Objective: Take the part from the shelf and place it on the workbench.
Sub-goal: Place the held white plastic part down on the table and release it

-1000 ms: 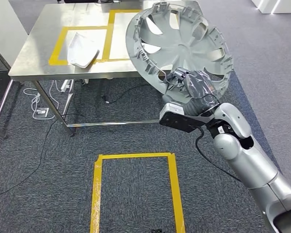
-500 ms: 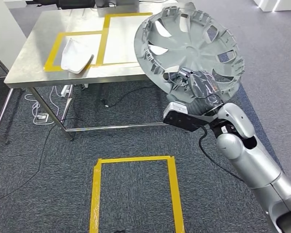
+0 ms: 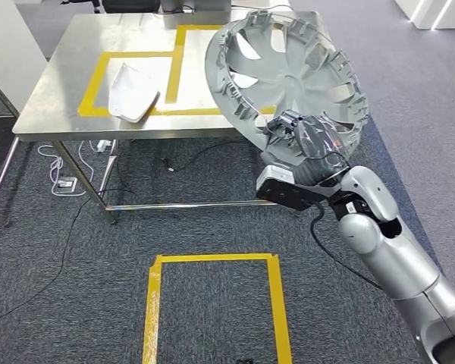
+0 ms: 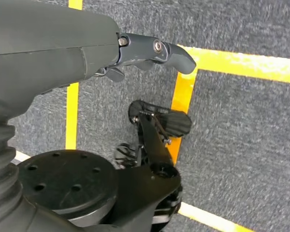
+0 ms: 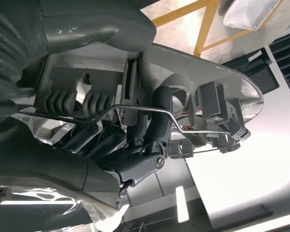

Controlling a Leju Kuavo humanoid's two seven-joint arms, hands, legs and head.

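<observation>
One hubcap [image 3: 285,72] fills our view: our right hand [image 3: 308,140] grips its near rim, holding it tilted over the workbench's [image 3: 59,76] front edge, while our left hand [image 4: 151,48] hangs empty, fingers apart.

Right arm reaches forward and up from the lower right, right hand [image 3: 308,140] gripping the near rim of the wheel cover [image 3: 285,72], fingers [image 5: 136,140] curled over its edge. Left hand [image 4: 99,53] hangs down, holding nothing, fingers straight.
</observation>
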